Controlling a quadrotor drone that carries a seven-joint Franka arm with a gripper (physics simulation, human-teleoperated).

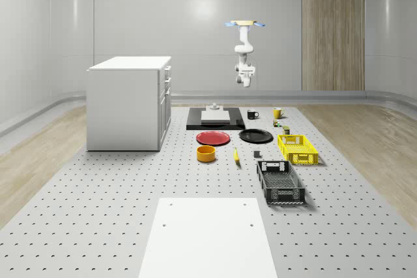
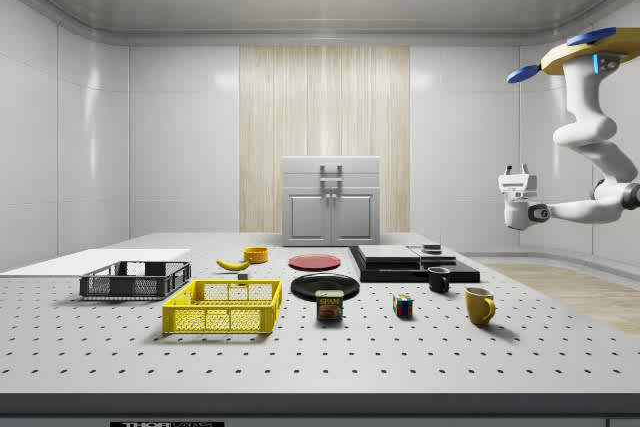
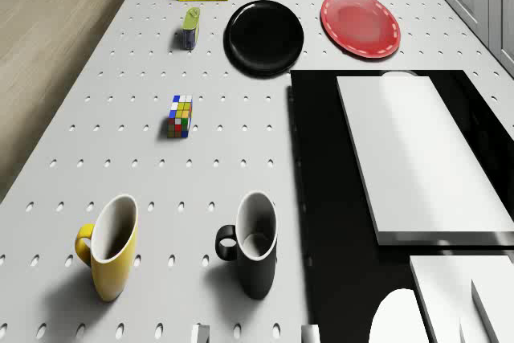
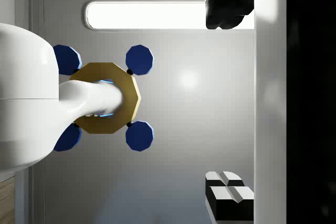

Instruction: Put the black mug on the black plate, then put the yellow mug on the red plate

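Working across the whole-scene view, I see the red plate (image 1: 214, 138) lying bare on the desk (image 1: 98, 193), left of centre. Above and right of it the drone (image 1: 245, 25) hovers high over the desk's far end. The arm hangs beneath it, with the claw (image 2: 515, 169) spread and holding nothing. Just below stands the black mug (image 1: 252, 114), upright on the desk behind the bare black plate (image 1: 255, 136). Farther right the yellow mug (image 1: 277, 113) stands upright, near the black one but apart from it.
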